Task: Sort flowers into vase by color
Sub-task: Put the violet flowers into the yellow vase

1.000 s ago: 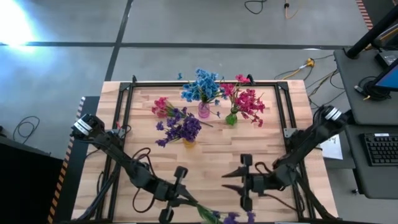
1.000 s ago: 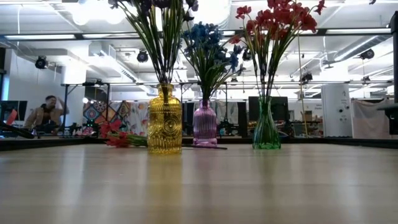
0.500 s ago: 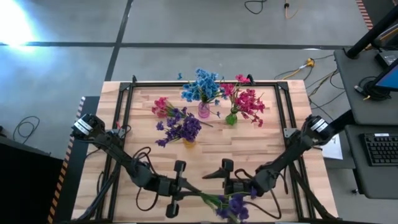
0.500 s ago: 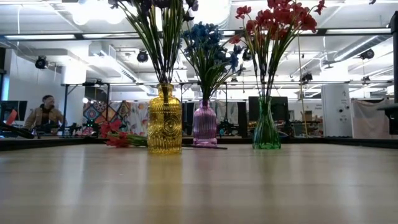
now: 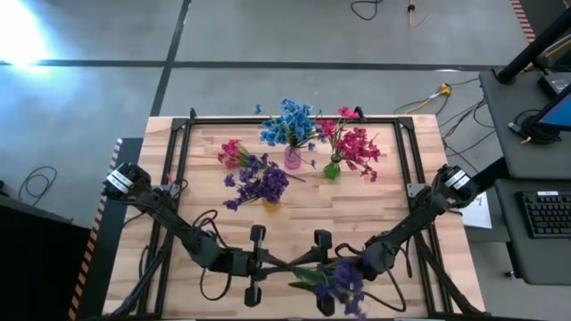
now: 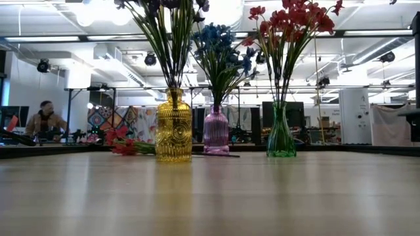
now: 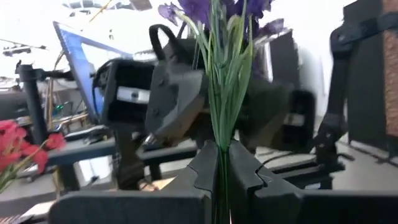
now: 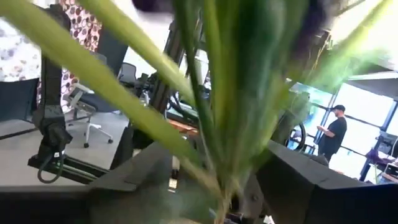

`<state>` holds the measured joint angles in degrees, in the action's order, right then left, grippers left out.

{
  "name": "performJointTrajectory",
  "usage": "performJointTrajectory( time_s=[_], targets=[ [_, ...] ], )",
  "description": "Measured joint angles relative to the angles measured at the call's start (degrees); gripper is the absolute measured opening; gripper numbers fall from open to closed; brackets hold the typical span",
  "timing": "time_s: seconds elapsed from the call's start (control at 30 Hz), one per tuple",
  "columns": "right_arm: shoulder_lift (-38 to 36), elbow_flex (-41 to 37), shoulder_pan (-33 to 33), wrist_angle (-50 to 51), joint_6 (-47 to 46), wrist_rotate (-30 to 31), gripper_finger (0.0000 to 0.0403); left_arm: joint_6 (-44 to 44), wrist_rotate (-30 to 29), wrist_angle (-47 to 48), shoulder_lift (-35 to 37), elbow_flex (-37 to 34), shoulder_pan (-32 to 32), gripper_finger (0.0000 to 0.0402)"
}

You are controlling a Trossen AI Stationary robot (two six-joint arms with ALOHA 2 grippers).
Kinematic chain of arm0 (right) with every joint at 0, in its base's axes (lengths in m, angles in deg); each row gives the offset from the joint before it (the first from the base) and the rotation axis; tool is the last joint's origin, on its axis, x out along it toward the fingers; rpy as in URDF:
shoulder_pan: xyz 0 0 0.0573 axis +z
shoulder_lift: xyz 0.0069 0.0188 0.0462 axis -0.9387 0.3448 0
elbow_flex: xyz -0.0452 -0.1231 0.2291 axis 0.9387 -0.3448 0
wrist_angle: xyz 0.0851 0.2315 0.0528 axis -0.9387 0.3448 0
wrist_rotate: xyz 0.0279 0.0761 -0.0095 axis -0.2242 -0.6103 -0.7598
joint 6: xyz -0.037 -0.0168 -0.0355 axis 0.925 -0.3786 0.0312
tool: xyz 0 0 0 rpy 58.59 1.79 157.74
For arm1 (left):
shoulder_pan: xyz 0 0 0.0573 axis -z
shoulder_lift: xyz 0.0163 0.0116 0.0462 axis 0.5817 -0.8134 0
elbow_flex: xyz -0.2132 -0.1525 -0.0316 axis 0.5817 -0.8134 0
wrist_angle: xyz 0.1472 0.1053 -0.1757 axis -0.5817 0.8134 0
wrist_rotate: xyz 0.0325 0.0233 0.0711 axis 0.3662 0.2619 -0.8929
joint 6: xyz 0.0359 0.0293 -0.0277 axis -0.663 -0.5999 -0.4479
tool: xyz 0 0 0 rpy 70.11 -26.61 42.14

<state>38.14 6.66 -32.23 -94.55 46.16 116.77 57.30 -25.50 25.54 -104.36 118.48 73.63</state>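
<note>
Near the table's near edge, my left gripper point(image 5: 275, 265) is shut on a purple sprig point(image 5: 343, 278) with thin green stems. Its blooms point toward the right arm. My right gripper point(image 5: 326, 270) is open, one finger on either side of the sprig's stems point(image 8: 230, 93), partly hidden under the blooms in the high view. Further back stand a yellow vase point(image 6: 174, 128) with purple flowers, a pink vase point(image 6: 216, 131) with blue ones and a green vase point(image 6: 281, 134) with red ones. One red-pink sprig point(image 5: 232, 152) lies flat on the table beside the yellow vase. My left gripper pinches the sprig's bundled green stems point(image 7: 221, 146) near their lower end between its two fingers. The fingers come level from the table's left and lie along the stems. The sprig is lifted clear of the table and sticks out past the fingertips, blooms point(image 7: 205, 9) farthest out.
The three vases point(image 5: 293, 159) stand in a row in the far half of the table. A black frame rail point(image 5: 294, 119) runs round the table top. Bare wood lies between the vases and the grippers. People point(image 6: 44, 118) are in the room behind.
My right gripper has moved toward the table's left, up to the sprig, and now straddles its stems. My left gripper has swung the sprig away from the near edge, so its blooms have moved from the edge to a spot in front of the right gripper.
</note>
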Motion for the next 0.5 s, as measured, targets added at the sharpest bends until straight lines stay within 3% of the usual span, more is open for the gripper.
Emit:
performJointTrajectory(
  time_s=[0.13, 0.37, 0.5],
  targets=[
    [-0.02, 0.05, -0.52, -0.01, 0.00, 0.01, 0.0151, 0.21, -0.30, 1.32, -0.07, -0.02, 0.00, 0.0000],
    [-0.54, 0.05, -0.92, 1.64, 0.14, 0.45, 0.0022, 1.28, -4.67, 1.81, -0.07, -0.02, 0.03, 0.0008],
    [-3.39, 0.05, -0.90, 5.97, -0.50, 2.22, 0.0014, 2.48, -5.79, 4.70, 0.77, -0.02, 0.02, 0.0049]
  ],
)
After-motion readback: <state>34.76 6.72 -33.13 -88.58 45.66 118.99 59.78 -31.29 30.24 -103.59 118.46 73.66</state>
